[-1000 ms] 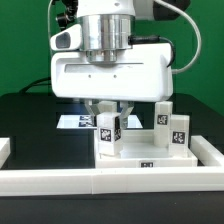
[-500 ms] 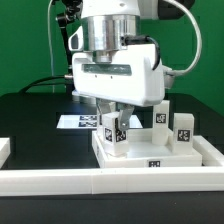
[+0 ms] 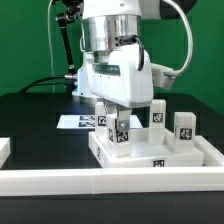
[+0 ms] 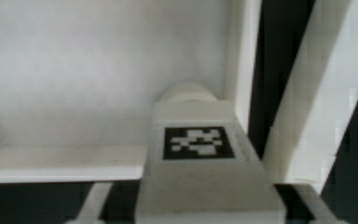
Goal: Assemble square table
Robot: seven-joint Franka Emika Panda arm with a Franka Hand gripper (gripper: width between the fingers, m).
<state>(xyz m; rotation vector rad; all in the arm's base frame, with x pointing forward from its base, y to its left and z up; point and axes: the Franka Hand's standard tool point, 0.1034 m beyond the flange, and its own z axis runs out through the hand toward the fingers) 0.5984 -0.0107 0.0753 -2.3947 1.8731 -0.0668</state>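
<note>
The square table's white top slab point(image 3: 150, 156) lies flat behind the front rail, and its raised rim point(image 4: 250, 60) runs past the held leg. My gripper point(image 3: 120, 120) is shut on one short white tagged leg point(image 3: 121, 134), holding it upright over the slab's corner at the exterior view's left. In the wrist view that leg point(image 4: 199, 140) fills the space between my gripper point(image 4: 201, 206) fingers, tag toward the camera. Three more legs stand on the slab: one just behind the held leg point(image 3: 100, 117), one at the back point(image 3: 158, 115), one at the exterior view's right point(image 3: 182, 128).
A long white barrier rail point(image 3: 100, 182) crosses the front, with another piece point(image 3: 218, 152) at the exterior view's right and a short end point(image 3: 4, 150) at its left. The marker board point(image 3: 80, 121) lies flat on the black table behind the slab.
The hand has turned about its vertical axis with the leg still gripped. The leg has shifted a little toward the exterior view's right.
</note>
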